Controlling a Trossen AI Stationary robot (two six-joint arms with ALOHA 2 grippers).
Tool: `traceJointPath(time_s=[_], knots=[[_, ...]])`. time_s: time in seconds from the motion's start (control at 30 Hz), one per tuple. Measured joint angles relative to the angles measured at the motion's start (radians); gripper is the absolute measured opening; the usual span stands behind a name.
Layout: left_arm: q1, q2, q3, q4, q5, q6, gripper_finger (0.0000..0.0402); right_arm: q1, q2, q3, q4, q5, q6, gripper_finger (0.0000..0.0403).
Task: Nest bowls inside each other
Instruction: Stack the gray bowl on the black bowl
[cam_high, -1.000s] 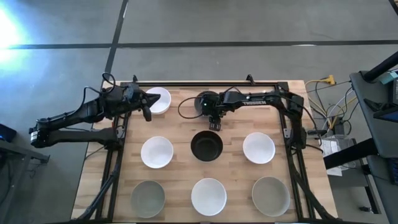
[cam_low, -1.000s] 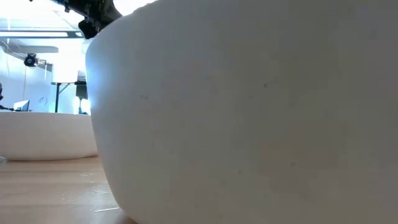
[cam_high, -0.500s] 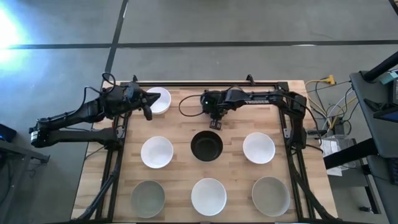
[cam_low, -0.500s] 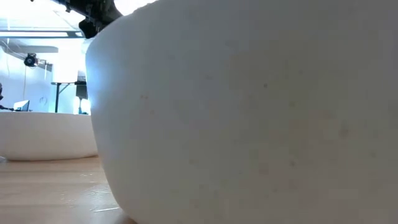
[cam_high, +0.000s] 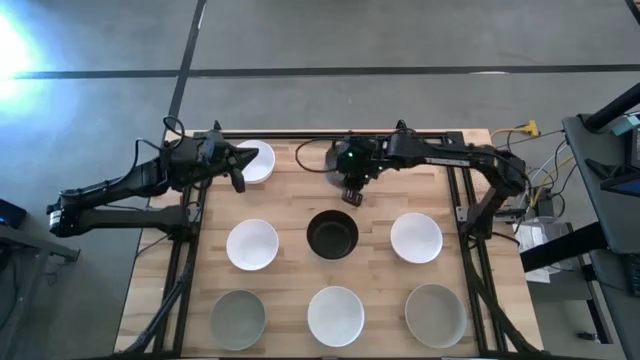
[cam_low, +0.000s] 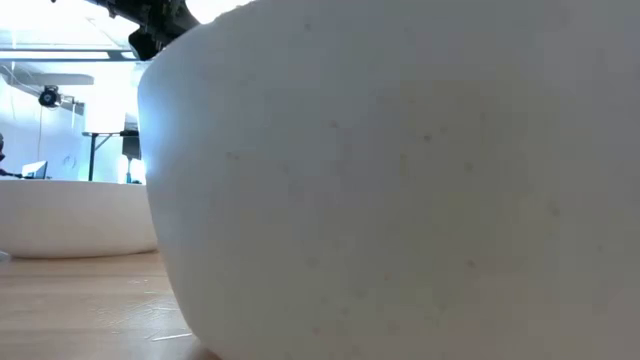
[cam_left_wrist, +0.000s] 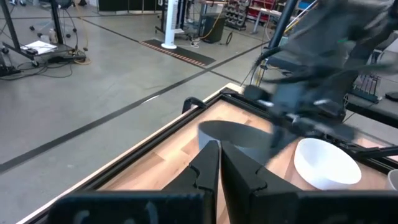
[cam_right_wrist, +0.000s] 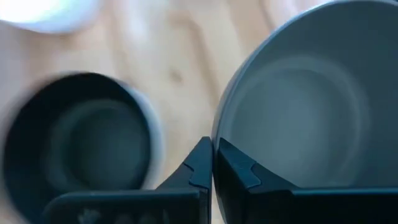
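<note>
Pickup step: right gripper (cam_high: 348, 194) pinches the dark grey bowl's (cam_right_wrist: 298, 106) rim behind the black bowl (cam_high: 332, 235), probably its next nest; left gripper (cam_high: 236, 178) pressed together.

Right arm — stretched from the counter's right edge toward the middle of its far side; right tool (cam_high: 349, 192) points down, fingers (cam_right_wrist: 202, 165) pressed together on the thin rim of a grey bowl (cam_right_wrist: 305, 106). Left arm — extended high from the left side; left tool (cam_high: 238, 180) at the far-left corner, fingers (cam_left_wrist: 208, 167) closed.
</note>
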Motion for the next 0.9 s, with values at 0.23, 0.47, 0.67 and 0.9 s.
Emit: traceJointPath(time_s=[0.23, 0.47, 0.67, 0.9], knots=[[0.000, 0.002, 0.000, -0.011, -0.001, 0.009, 0.0000, 0.179, -0.051, 0.001, 0.004, -0.008, 0.039, 0.0009], [0.000, 0.007, 0.000, -0.011, -0.001, 0.009, 0.0000, 0.349, 0.011, 0.003, 0.058, -0.003, 0.092, 0.0009], [0.000, 0.022, 0.000, -0.020, 0.000, 0.009, 0.0000, 0.439, 0.114, 0.093, 0.035, 0.076, 0.110, 0.0009], [0.000, 0.041, 0.000, -0.019, 0.006, 0.009, 0.0000, 0.482, 0.266, 0.250, -0.072, 0.086, 0.135, 0.0009]])
